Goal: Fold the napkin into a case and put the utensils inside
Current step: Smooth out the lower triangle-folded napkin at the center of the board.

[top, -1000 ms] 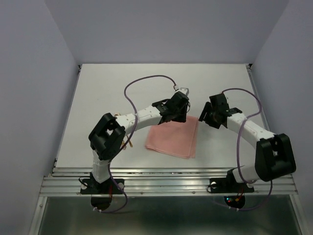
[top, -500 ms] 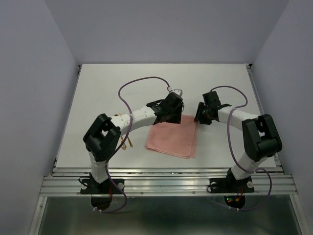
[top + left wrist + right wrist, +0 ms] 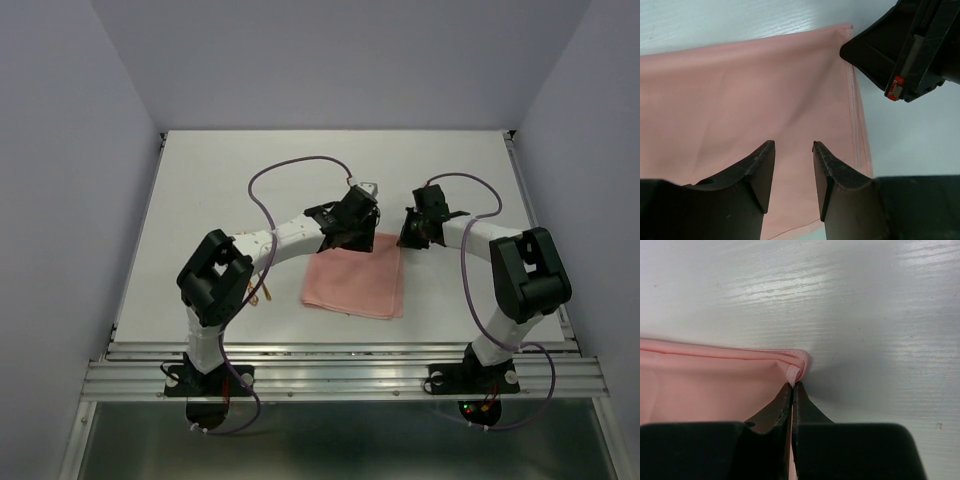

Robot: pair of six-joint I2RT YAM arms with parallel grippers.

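Note:
The salmon-pink napkin (image 3: 355, 285) lies flat and folded on the white table. My right gripper (image 3: 792, 385) is shut on its far right corner, and a small loop of hem pokes out above the fingertips. In the top view that right gripper (image 3: 405, 240) sits at the cloth's far right corner. My left gripper (image 3: 793, 145) hangs open over the napkin (image 3: 740, 100) near its far edge, with nothing between its fingers. In the top view the left gripper (image 3: 352, 240) is over the middle of the cloth's far edge. The gold utensils (image 3: 262, 292) lie left of the napkin, partly hidden by the left arm.
The black body of the right wrist (image 3: 910, 45) shows close by, at the top right of the left wrist view. White table (image 3: 250, 170) stretches behind and to both sides of the cloth. Purple cables loop above both wrists.
The right gripper has moved in to the napkin's far right corner and shut on it. The left gripper has opened a little and stayed over the cloth's far edge.

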